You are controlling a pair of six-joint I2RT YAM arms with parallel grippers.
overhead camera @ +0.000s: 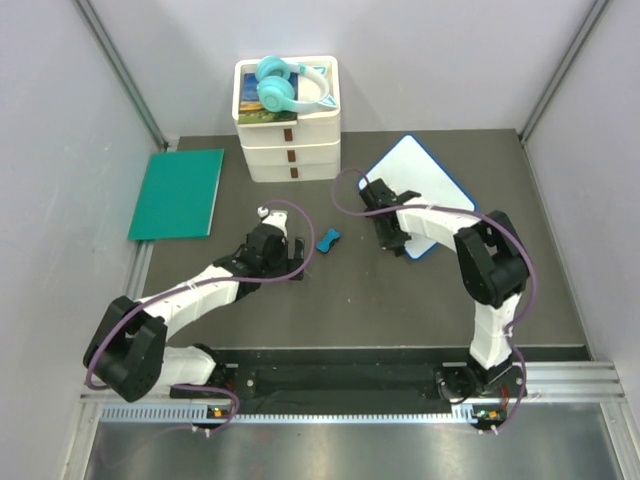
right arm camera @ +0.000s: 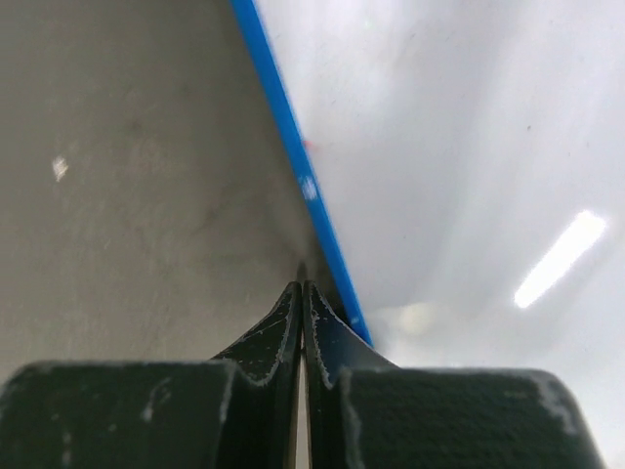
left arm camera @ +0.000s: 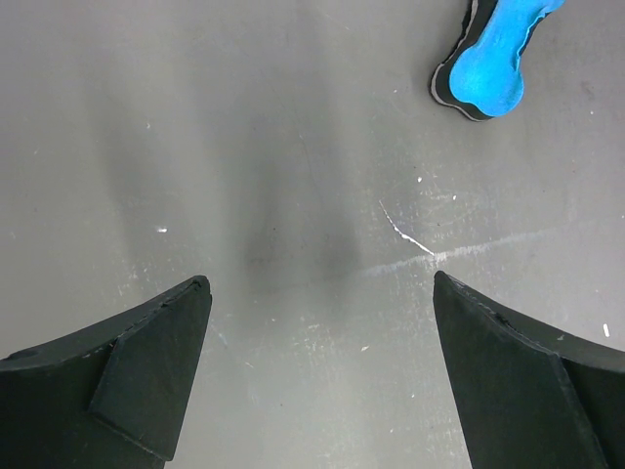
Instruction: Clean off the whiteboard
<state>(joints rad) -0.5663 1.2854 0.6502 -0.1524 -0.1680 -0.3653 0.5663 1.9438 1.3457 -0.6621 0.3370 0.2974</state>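
Note:
The whiteboard [overhead camera: 425, 185], white with a thin blue frame, lies at the back right of the table. It fills the right of the right wrist view [right arm camera: 469, 147] and looks wiped clean there. My right gripper [overhead camera: 392, 240] is shut and empty [right arm camera: 302, 288], its tips low on the table against the board's left frame edge. A small blue bone-shaped eraser [overhead camera: 328, 240] lies on the table between the arms. My left gripper [overhead camera: 290, 262] is open and empty [left arm camera: 320, 293], just above the table. The eraser [left arm camera: 493, 59] lies ahead of it to the right, apart from the fingers.
A green flat mat [overhead camera: 178, 192] lies at the back left. A stack of white drawers [overhead camera: 290, 145] stands at the back centre with teal headphones [overhead camera: 285, 85] on top. Grey walls close in the table on both sides.

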